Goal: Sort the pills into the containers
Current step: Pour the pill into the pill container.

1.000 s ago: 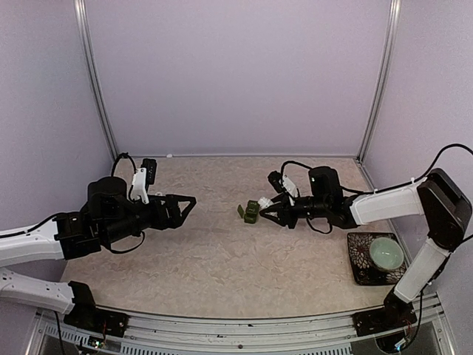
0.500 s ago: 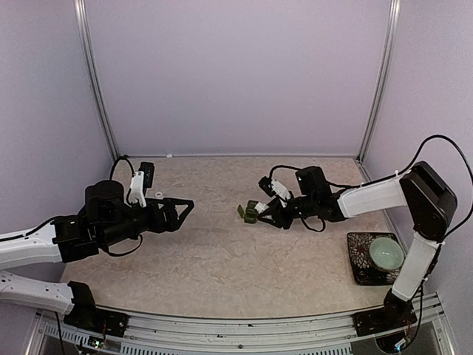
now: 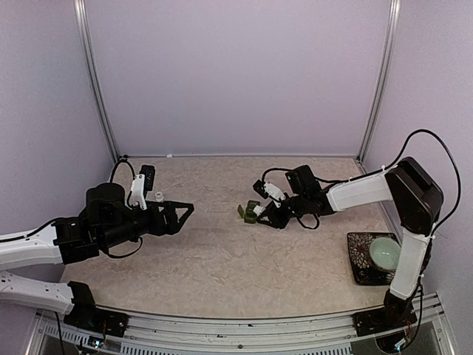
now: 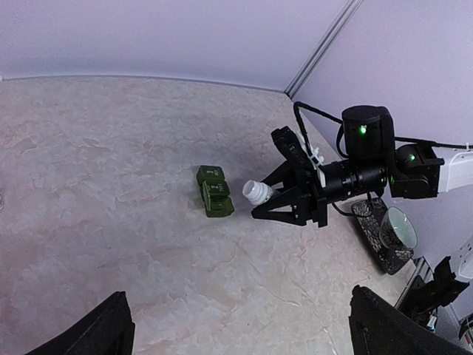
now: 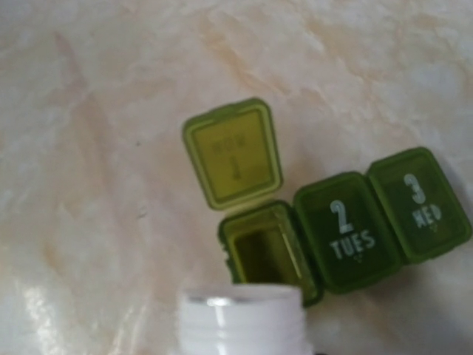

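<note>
The right gripper (image 4: 267, 195) is seen clenched around a small white bottle (image 4: 256, 192), which is held on its side between the two black fingers with its open mouth turned toward the containers (image 4: 213, 192). In the right wrist view the bottle's white rim is seen at the bottom edge, just above the nearest end of the dark green strip, and whether the two touch cannot be told. The strip lies flat on the marbled table (image 3: 222, 266), near the middle and a little toward the far side, just beside the right fingertips. Its three joined compartments are numbered. The first compartment (image 5: 260, 253) is open, with its lid (image 5: 233, 154) standing up, tilted back, and nothing can be made out inside it. The second lid (image 5: 347, 231), marked TUES, and the third lid (image 5: 417, 203), marked WED, are shut. Farther out, at the right near corner, a pale green bowl (image 3: 386, 253) is set on a dark patterned tray (image 3: 360, 265), well apart from the strip. On the left side, the left gripper (image 3: 185, 217) is held released above the table, its jaws spread wide and nothing between them, pointed toward the strip yet well apart from it.
</note>
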